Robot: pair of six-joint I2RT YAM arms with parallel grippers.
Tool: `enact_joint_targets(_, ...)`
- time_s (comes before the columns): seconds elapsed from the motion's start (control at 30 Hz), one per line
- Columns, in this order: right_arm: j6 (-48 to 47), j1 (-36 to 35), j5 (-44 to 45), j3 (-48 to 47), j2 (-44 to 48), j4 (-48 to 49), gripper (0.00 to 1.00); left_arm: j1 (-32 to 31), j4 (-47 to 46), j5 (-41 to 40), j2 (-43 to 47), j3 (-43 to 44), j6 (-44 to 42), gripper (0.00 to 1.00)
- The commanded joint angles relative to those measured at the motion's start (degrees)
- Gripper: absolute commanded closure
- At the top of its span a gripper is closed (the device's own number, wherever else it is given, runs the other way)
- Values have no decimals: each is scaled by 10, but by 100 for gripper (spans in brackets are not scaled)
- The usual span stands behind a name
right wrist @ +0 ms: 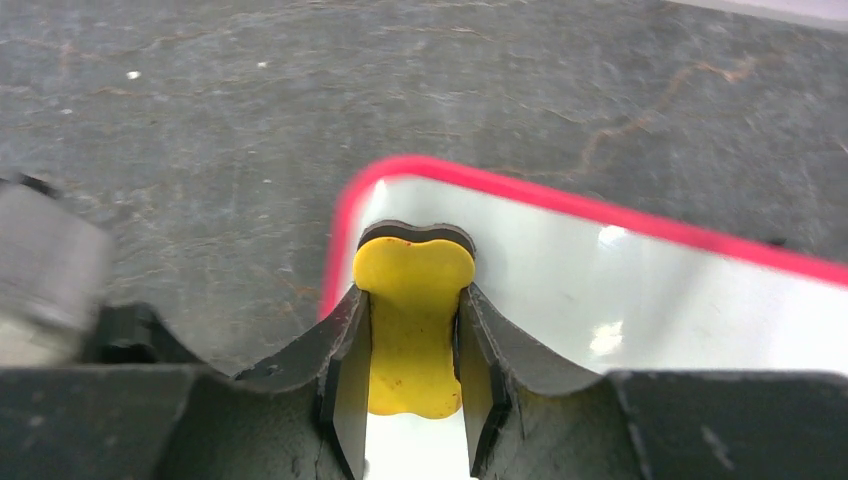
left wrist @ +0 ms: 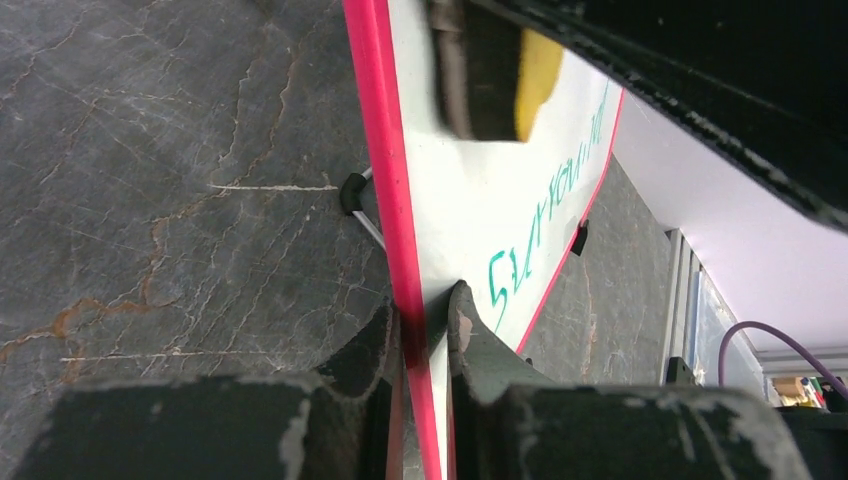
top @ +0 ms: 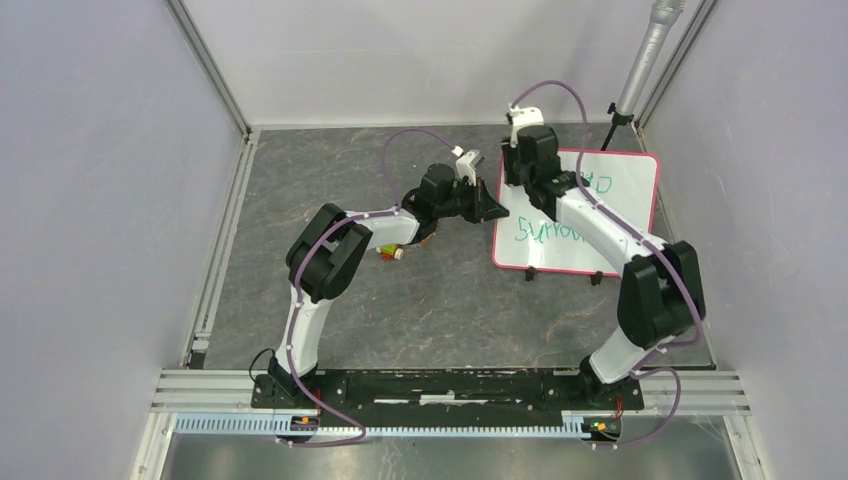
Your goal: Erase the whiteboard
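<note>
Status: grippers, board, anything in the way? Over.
Left gripper shut on whiteboard edge. Right gripper shut on yellow eraser, at board corner. Green writing not yet wiped. Nothing blocking the board.

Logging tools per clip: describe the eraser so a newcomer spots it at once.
Find the whiteboard on the right half of the table. At its far left corner, the right gripper pinches the eraser: a yellow block backed by a dark pad, the only yellow thing over the white face.
</note>
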State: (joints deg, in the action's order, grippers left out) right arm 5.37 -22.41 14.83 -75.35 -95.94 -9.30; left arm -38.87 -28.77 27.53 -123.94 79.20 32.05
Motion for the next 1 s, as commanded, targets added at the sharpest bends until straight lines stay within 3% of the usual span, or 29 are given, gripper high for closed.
enact_joint_targets(0.0, 21, 71, 43, 113, 65, 48, 66, 5, 77, -124, -22, -16, -98, 98)
enact_joint_targets(0.2, 38, 143, 88, 235, 134, 128, 64, 4, 77, -124, -21, -17, -99, 98)
enact_joint_targets(0.4, 54, 202, 88, 282, 164, 153, 64, 3, 77, -126, -21, -18, -99, 98)
enact_joint_targets(0.57, 66, 261, 36, 289, 167, 158, 62, 3, 77, -126, -21, -17, -100, 98)
enact_joint_targets(0.8, 67, 255, -30, 268, 165, 175, 62, 2, 77, -128, -21, -17, -101, 98)
enact_joint_targets(0.97, 83, 184, -33, 221, 133, 170, 62, 2, 78, -129, -22, -17, -102, 98)
